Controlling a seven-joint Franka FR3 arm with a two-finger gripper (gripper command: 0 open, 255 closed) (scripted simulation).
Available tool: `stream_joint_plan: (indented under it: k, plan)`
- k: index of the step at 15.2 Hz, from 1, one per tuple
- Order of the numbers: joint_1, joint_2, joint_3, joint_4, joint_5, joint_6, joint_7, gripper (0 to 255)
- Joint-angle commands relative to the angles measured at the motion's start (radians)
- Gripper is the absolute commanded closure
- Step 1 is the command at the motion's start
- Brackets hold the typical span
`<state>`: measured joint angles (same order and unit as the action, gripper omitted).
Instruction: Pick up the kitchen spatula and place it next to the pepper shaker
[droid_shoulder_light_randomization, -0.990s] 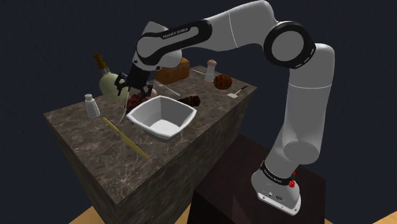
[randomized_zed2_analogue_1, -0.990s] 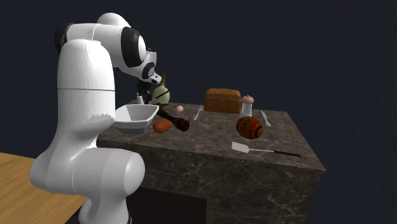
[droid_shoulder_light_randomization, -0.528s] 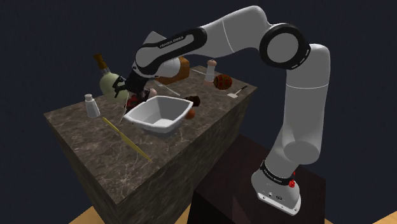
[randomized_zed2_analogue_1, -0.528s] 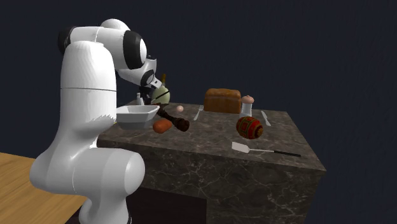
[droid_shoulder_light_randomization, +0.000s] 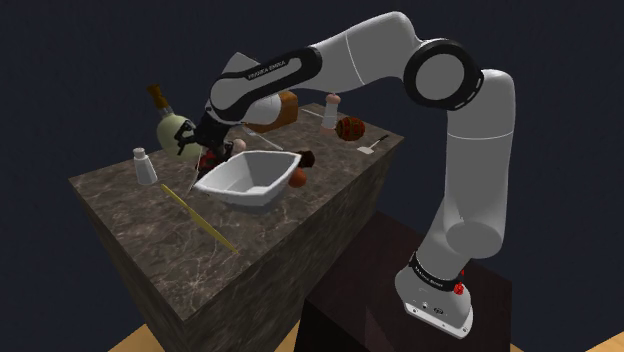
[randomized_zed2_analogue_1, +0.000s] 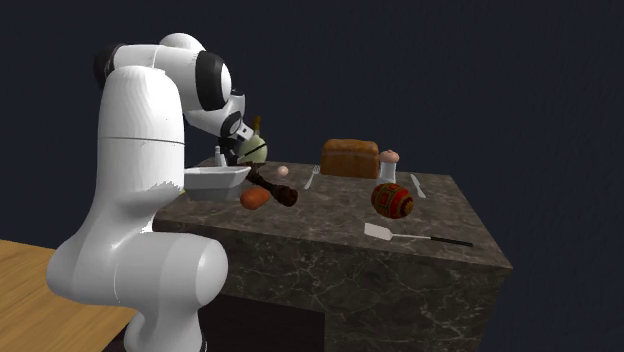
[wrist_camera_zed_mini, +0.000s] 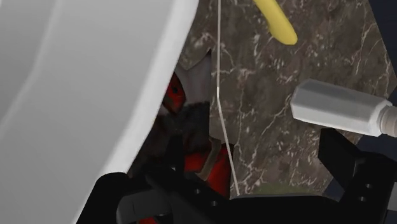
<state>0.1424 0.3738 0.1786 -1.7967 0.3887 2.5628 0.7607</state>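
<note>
The spatula (droid_shoulder_light_randomization: 371, 146) (randomized_zed2_analogue_1: 386, 233), with a white blade and a thin black handle, lies flat near the counter's corner, far from my gripper. A shaker with a brownish cap (droid_shoulder_light_randomization: 331, 110) (randomized_zed2_analogue_1: 388, 164) stands by the bread. A small grey shaker (droid_shoulder_light_randomization: 146, 166) (wrist_camera_zed_mini: 340, 108) stands at the opposite end; I cannot tell which holds pepper. My gripper (droid_shoulder_light_randomization: 205, 150) (wrist_camera_zed_mini: 235, 191) is open and low beside the white bowl (droid_shoulder_light_randomization: 250, 178) (wrist_camera_zed_mini: 76, 89), over a red and black thing (wrist_camera_zed_mini: 175, 95), holding nothing.
The dark marble counter (droid_shoulder_light_randomization: 140, 230) also carries a long yellow stick (droid_shoulder_light_randomization: 200, 215), a round bottle (droid_shoulder_light_randomization: 176, 130), a bread loaf (randomized_zed2_analogue_1: 350, 158), a red-brown barrel (randomized_zed2_analogue_1: 392, 200), an orange thing (randomized_zed2_analogue_1: 254, 198) and a fork (randomized_zed2_analogue_1: 312, 177). The bowl sits tilted against my hand.
The hand has edged lower and toward the shoulder view's left. The white bowl has slid and tipped with it. The fingers stay open and the spatula has not moved.
</note>
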Motion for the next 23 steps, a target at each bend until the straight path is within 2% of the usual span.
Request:
stream_joint_plan:
  k: [1,10,23]
  plan:
    - [0.007,0.006,0.003,-0.007,-0.003,-0.044,0.009,255]
    - [-0.001,0.002,0.004,-0.016,0.004,-0.042,-0.004,255]
    - [0.002,-0.07,-0.01,0.057,-0.033,-0.182,0.059,255]
